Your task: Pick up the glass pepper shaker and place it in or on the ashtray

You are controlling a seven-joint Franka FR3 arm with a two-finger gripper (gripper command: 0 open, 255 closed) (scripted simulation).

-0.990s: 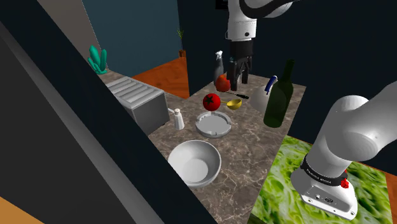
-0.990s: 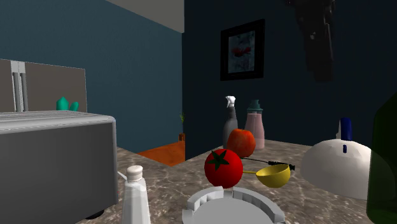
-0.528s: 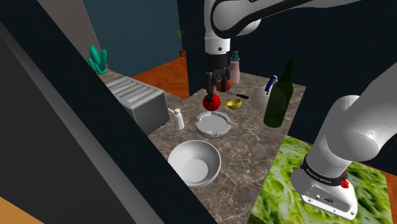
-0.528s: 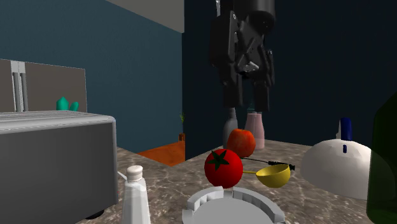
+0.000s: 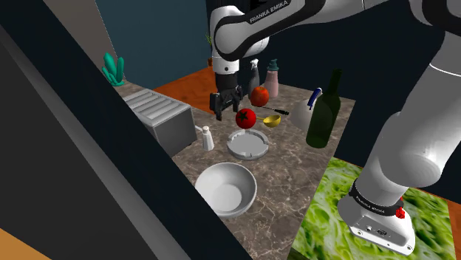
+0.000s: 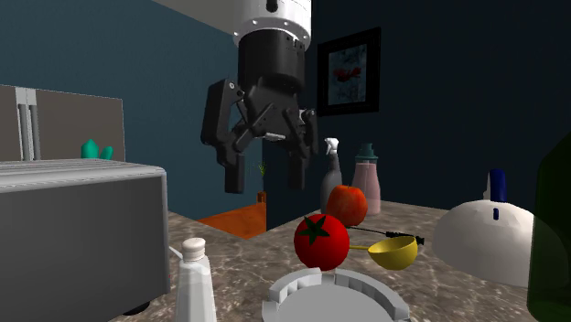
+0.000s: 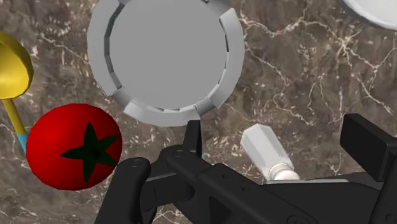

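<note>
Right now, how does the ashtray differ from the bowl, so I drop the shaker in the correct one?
The ashtray has a notched rim and a flat, shallow floor; the bowl has a smooth rim and a deep, rounded inside. The bowl looks wider than the ashtray. The ashtray sits next to the tomato; the bowl lies below the ashtray in the shoulder view. Both are round, pale grey, upright and empty.

arm [image 5: 421,148]: white links, dark joints, white "FRANKA EMIKA" lettering
gripper [image 6: 265,178]: all black, two fingers
base [image 5: 378,224]: black band, red button
</note>
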